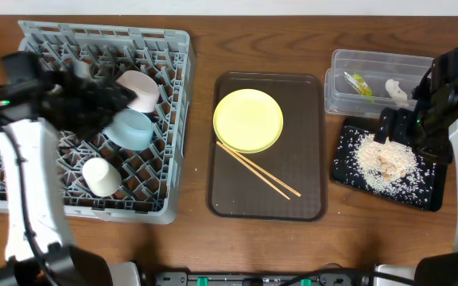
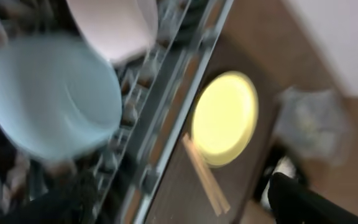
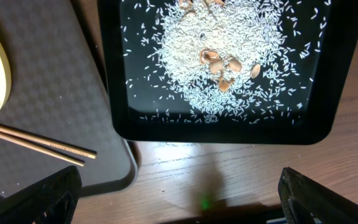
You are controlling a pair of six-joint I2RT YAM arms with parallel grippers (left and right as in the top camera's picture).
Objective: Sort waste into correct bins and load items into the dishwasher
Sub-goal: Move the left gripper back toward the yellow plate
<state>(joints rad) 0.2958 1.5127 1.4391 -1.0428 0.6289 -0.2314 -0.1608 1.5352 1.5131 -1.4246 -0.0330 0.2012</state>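
The big grey dish rack (image 1: 173, 56) sits on the left of the desk. It already holds three bowls: a pale whitish one (image 1: 141, 89) at the far side, a light blue one (image 1: 130, 129) in the middle, and a small white one (image 1: 102, 176) nearer. The left end effector (image 1: 110, 97) hangs over the rack by the pale bowl. It looks blurry, but its fingers stand wide apart with nothing between them.

In the middle lies the dark brown tray (image 1: 300, 103). On it are one yellow plate (image 1: 248, 119) and one pair of chopsticks (image 1: 261, 172), which is two sticks, just beside the plate. These are not in the rack yet, so I think this is the part left to do.

On the far right is one clear tub (image 1: 340, 99). Inside it are one green-and-yellow wrapper (image 1: 359, 83) and one crumpled white paper scrap (image 1: 397, 92). Just nearer is one black tray (image 3: 107, 74), and it holds one heap of rice (image 3: 229, 68) with a few brownish bits on top — too many grains to count. The right end effector (image 1: 397, 131) hovers over the near edge of this tray, wide open and empty.

No waste shows loose on the desk, so the waste sorting looks done. The bowls are loaded too — only the plate and chopsticks wait.
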